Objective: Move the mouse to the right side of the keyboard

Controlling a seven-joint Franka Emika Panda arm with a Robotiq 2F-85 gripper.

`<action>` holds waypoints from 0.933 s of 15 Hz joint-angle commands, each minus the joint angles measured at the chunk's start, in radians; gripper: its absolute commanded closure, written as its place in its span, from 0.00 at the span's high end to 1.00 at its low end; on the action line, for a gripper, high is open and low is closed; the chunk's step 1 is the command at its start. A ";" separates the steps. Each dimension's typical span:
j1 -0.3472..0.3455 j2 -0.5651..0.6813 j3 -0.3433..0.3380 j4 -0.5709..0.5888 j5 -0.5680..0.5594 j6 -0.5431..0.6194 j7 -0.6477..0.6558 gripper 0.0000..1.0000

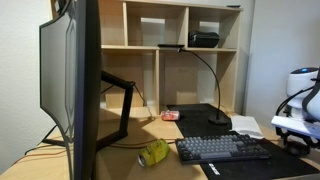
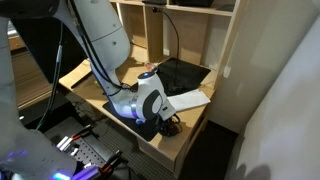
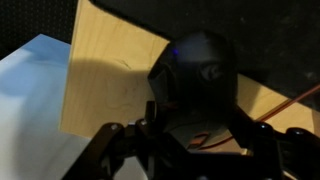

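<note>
I'm holding the gripper [image 3: 188, 140] right over the mouse [image 3: 195, 70], just off the end of the keyboard [image 1: 225, 148], not being able to tell if the jaws are clamping it, and I'm worrying the smooth dome squirts out toward the tabletop [image 3: 110, 70] edge.

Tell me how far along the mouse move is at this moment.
Done: the end effector is down at the mouse, a finger on either side. In hand: a grasp or release; the dark wrist view does not show whether the fingers touch it. Left, if not yet released: letting it go to the right of the keyboard.
</note>
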 commanded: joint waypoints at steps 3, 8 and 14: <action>0.176 0.100 -0.184 0.072 -0.062 0.074 0.097 0.46; 0.252 0.144 -0.234 0.056 -0.060 0.111 0.082 0.46; 0.126 0.075 -0.091 0.001 -0.051 0.063 0.004 1.00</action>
